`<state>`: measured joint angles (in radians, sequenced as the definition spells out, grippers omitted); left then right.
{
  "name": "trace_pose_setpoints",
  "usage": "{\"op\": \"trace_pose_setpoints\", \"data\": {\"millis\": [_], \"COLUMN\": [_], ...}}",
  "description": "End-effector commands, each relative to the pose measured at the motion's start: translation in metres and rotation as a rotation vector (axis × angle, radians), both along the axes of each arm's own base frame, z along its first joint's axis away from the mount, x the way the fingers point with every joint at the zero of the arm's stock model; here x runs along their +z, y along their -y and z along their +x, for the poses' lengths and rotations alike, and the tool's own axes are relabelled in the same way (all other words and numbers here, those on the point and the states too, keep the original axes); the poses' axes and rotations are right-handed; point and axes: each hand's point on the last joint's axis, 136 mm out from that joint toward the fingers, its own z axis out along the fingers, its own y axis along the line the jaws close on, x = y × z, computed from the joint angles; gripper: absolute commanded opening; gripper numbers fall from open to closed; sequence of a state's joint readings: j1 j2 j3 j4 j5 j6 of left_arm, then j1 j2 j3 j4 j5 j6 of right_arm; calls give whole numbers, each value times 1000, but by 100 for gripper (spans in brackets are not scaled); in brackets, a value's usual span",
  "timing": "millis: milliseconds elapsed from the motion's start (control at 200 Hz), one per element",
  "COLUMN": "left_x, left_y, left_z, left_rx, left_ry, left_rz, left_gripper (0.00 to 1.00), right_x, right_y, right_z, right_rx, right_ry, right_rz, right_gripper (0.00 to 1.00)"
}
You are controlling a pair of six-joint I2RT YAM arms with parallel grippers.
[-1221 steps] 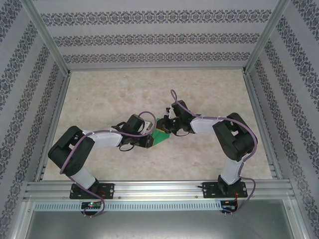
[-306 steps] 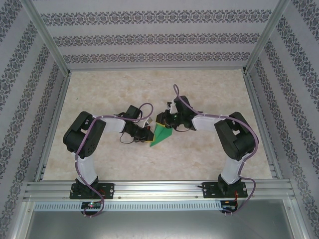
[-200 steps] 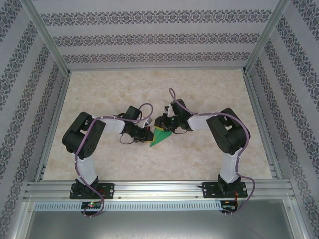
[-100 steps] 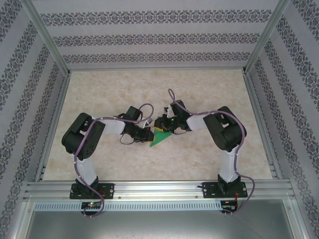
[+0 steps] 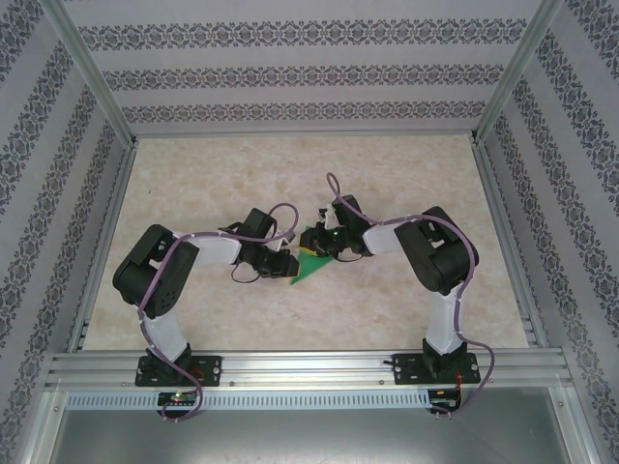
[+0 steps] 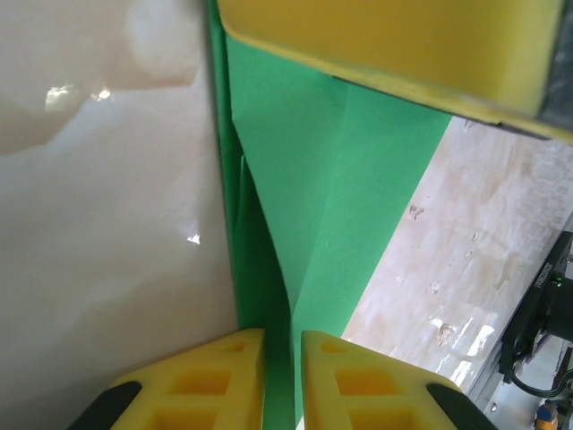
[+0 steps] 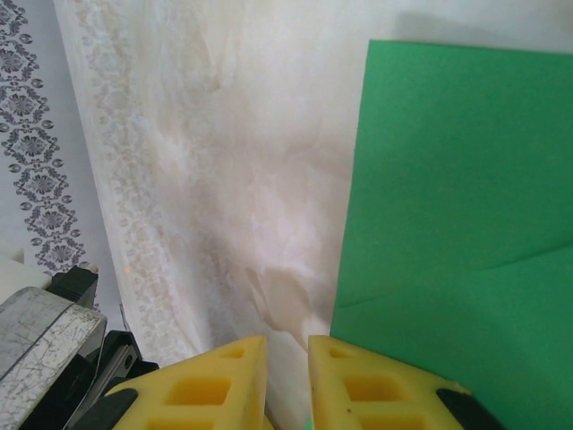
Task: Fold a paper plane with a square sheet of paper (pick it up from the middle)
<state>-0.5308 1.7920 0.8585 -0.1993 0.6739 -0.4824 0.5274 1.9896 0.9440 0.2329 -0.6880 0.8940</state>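
We see the left pincer [image 6: 282, 339] barely ajar around a ridge of the folded green paper [image 6: 349, 197], and the right pincer [image 7: 287, 342] barely ajar at its edge.

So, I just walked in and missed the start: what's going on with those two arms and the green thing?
Two robot arms are folding green paper into a plane in the middle of the table. The paper lies on the table, partly folded into a pointed, creased shape. The left hand and the right hand meet over it from either side, fingers nearly together; whether either is pinching it is hard to tell.
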Motion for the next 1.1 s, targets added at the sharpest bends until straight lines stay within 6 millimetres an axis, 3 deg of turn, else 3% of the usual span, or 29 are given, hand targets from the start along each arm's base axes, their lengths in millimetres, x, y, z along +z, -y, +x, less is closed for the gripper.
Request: {"op": "trace_pose_setpoints", "data": {"millis": [0,360,520,784,1099], "left_x": [-5,22,16,4,-6], "left_y": [-8,4,7,9,18], "left_z": [-14,-9,-13,-25,-44], "left_rx": [-18,-27,-41,-86,-182], "left_ry": [-10,69,57,67,86], "left_rz": [55,4,12,30,14], "left_gripper": [20,24,20,1,0], "right_x": [-36,-37,-38,-42,-54], "right_y": [18,19,19,21,24], "right_z": [-15,-18,-18,-22,-26], "right_rx": [-10,-8,-8,-8,-10], "right_ry": [-74,-76,-76,-81,-101], "right_rz": [-88,-91,-93,-98,-111], "right_gripper": [21,21,21,20,20]}}
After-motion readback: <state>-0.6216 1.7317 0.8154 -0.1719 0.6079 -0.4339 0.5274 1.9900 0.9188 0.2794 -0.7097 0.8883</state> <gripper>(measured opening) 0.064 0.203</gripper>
